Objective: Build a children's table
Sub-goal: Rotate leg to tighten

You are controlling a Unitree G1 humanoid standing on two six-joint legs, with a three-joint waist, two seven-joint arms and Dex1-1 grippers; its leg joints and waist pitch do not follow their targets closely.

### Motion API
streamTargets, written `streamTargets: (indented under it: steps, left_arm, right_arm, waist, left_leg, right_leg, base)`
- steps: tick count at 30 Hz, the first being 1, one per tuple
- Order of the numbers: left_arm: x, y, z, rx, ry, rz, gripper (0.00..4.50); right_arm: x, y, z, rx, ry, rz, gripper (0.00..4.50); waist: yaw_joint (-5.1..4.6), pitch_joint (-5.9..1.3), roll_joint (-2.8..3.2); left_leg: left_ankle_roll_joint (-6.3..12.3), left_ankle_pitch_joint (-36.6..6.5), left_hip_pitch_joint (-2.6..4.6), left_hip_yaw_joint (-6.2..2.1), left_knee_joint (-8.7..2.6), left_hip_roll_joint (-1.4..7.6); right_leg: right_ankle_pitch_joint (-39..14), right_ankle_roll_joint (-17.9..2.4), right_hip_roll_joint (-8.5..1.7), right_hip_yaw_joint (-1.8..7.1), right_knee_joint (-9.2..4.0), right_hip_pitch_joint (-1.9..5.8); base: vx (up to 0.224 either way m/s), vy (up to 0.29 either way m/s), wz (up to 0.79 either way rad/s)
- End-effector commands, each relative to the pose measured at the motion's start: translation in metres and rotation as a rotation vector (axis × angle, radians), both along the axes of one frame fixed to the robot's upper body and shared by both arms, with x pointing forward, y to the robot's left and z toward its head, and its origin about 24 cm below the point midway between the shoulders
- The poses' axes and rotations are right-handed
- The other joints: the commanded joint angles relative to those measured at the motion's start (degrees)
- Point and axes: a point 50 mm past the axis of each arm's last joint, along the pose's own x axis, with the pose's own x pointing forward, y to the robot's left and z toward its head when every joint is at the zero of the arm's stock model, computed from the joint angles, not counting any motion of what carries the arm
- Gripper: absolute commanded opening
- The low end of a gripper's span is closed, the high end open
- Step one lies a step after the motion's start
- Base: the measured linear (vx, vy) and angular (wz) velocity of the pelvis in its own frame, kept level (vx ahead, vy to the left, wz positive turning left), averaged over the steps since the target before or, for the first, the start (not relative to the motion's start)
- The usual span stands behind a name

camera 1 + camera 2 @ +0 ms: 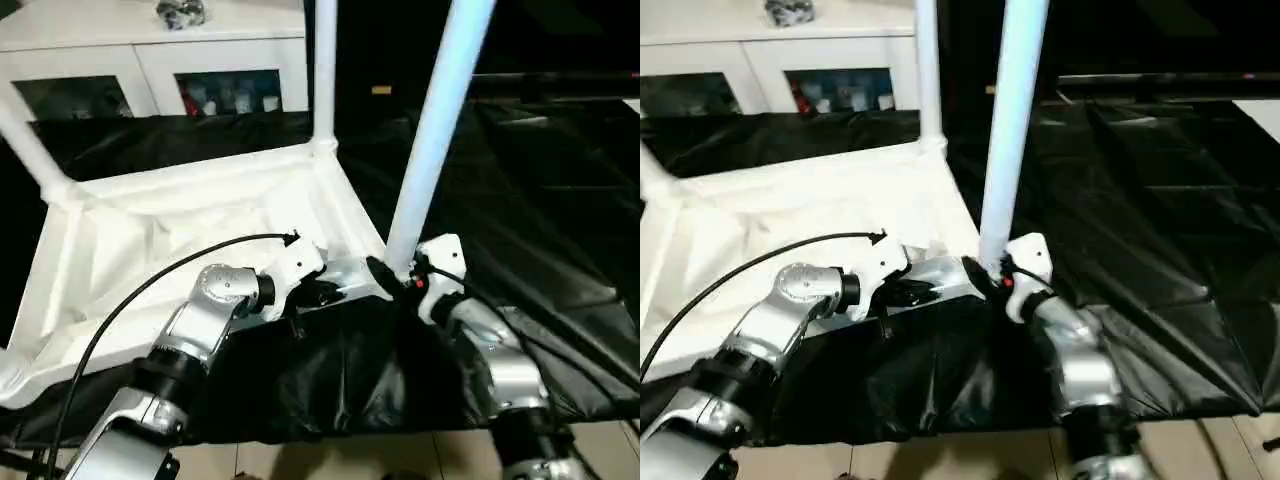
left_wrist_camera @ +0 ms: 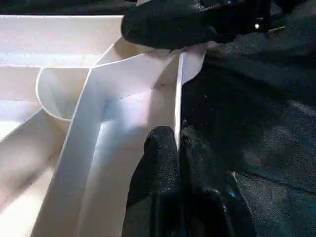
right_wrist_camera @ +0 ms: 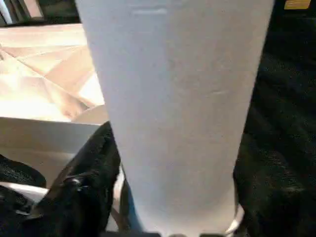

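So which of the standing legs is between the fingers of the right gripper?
The near leg, at the tabletop corner closest to the robot. The right gripper straddles its base; the other legs stand at the far corners.

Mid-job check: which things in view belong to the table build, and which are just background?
Job: tabletop; near-corner leg; far-corner leg; left-corner leg; left gripper on the tabletop rim; right gripper around the near leg.

Background: white cabinet; black sheet.
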Motion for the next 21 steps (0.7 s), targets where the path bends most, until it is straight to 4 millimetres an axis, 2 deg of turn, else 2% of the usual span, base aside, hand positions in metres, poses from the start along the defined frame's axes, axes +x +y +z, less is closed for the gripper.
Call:
streamTargets:
  steps: [1,4,7,9,11,14,15,16,17,18,19,20,21]
  left_arm:
    - [-0.009,-0.033,0.0,-0.063,-0.006,-0.078,0.0]
    - [-0.01,-0.026,0.001,-0.054,-0.007,-0.112,0.0]
    - [-0.011,-0.014,0.002,-0.039,-0.001,-0.148,0.0]
    - [-0.012,-0.003,0.003,-0.03,0.013,-0.193,0.0]
    - [-0.013,0.002,0.004,-0.025,0.027,-0.217,0.0]
    - [-0.014,0.011,0.005,-0.007,0.044,-0.248,0.0]
    - [-0.014,0.014,0.005,0.001,0.048,-0.262,0.0]
    - [-0.014,0.014,0.005,0.001,0.048,-0.262,0.0]
    - [-0.015,0.018,0.006,0.012,0.061,-0.285,0.0]
    - [-0.015,0.019,0.006,0.013,0.066,-0.291,0.0]
    - [-0.015,0.019,0.006,0.012,0.069,-0.295,0.0]
    - [-0.015,0.022,0.006,0.02,0.079,-0.306,0.0]
    - [-0.015,0.022,0.006,0.02,0.079,-0.306,0.0]
  right_arm:
    - [-0.014,0.048,-0.009,0.085,0.084,0.228,3.6]
    - [-0.013,0.036,-0.007,0.019,0.057,0.273,3.84]
    - [-0.01,0.016,-0.004,-0.042,0.045,0.343,3.84]
    - [-0.008,-0.001,0.0,-0.092,0.052,0.453,3.84]
    - [-0.008,-0.009,0.002,-0.117,0.059,0.518,3.84]
    - [-0.006,-0.018,0.009,-0.13,0.059,0.617,3.84]
    - [-0.005,-0.02,0.012,-0.129,0.058,0.645,3.84]
    - [-0.005,-0.02,0.012,-0.129,0.058,0.645,3.84]
    - [-0.002,-0.024,0.016,-0.118,0.064,0.684,3.84]
    - [-0.001,-0.024,0.017,-0.113,0.07,0.697,3.84]
    - [-0.001,-0.025,0.018,-0.108,0.076,0.707,3.68]
    - [-0.002,-0.025,0.019,-0.109,0.09,0.753,3.49]
    - [-0.002,-0.025,0.019,-0.109,0.09,0.753,3.49]
  waist:
    - [-0.22,-1.71,-0.42]
    - [-0.14,-1.89,-0.36]
    - [0.02,-2.18,-0.34]
    - [-0.02,-2.37,-0.41]
    - [0.07,-2.6,-0.31]
    - [0.36,-2.77,-0.51]
    - [0.45,-2.88,-0.4]
    - [0.45,-2.88,-0.4]
    - [0.54,-2.9,-0.76]
    - [0.54,-2.89,-0.67]
    - [0.55,-2.72,-0.55]
    - [0.57,-2.66,-0.69]
    - [0.61,-2.5,-0.62]
  left_leg:
    - [0.34,-19.03,-0.32,0.05,-4.9,0.39]
    - [0.81,-17.04,-0.42,0.26,-4.65,0.46]
    - [2.02,-13.35,-0.54,0.51,-4.18,0.41]
    - [3.08,-11.01,-0.77,0.51,-3.86,0.32]
    - [5.15,-6.72,-0.84,0.62,-3.24,0.3]
    - [7.33,-3.98,-0.74,0.82,-2.71,0.31]
    - [8.19,-2.89,-0.78,0.82,-2.52,0.35]
    - [8.19,-2.89,-0.78,0.82,-2.52,0.35]
    - [9.28,-1.9,-0.9,0.87,-2.26,0.36]
    - [9.49,-2.09,-0.9,0.88,-2.25,0.37]
    - [9.53,-3.37,-0.81,0.91,-2.34,0.51]
    - [9.35,-3.96,-0.78,0.9,-2.42,0.59]
    - [8.98,-5.27,-0.68,0.91,-2.54,0.71]
  right_leg:
    - [-19.72,-8.43,-1.0,0.9,-5.19,1.23]
    - [-15.12,-9.95,-0.98,0.84,-4.84,1.46]
    - [-10.21,-11.54,-1.07,0.81,-4.39,1.86]
    - [-6.7,-12.91,-1.04,0.63,-3.93,2.24]
    - [0.64,-15.08,-0.98,0.57,-3.11,2.51]
    - [7.04,-17.21,-0.82,0.41,-2.47,2.71]
    - [8.92,-17.99,-0.78,0.32,-2.17,2.74]
    - [8.92,-17.99,-0.78,0.32,-2.17,2.74]
    - [10.59,-18.72,-0.72,0.21,-1.89,2.72]
    - [10.27,-18.94,-0.76,0.19,-1.84,2.69]
    - [8.28,-19.23,-0.87,0.15,-1.99,2.54]
    - [7.14,-19.23,-0.91,0.15,-2.05,2.53]
    - [4.87,-19.29,-0.94,0.14,-2.22,2.44]
  base:
    - [0.0,0.0,0.0]
    - [0.0,0.0,0.0]
    - [0.0,0.0,0.0]
    - [0.0,0.0,0.0]
    - [0.0,0.0,0.0]
    - [0.0,0.0,0.0]
    - [0.0,0.0,0.0]
    - [0.0,0.0,0.0]
    - [0.0,0.0,0.0]
    - [0.0,0.0,0.0]
    - [0.0,0.0,0.0]
    - [0.0,0.0,0.0]
    - [0.0,0.0,0.0]
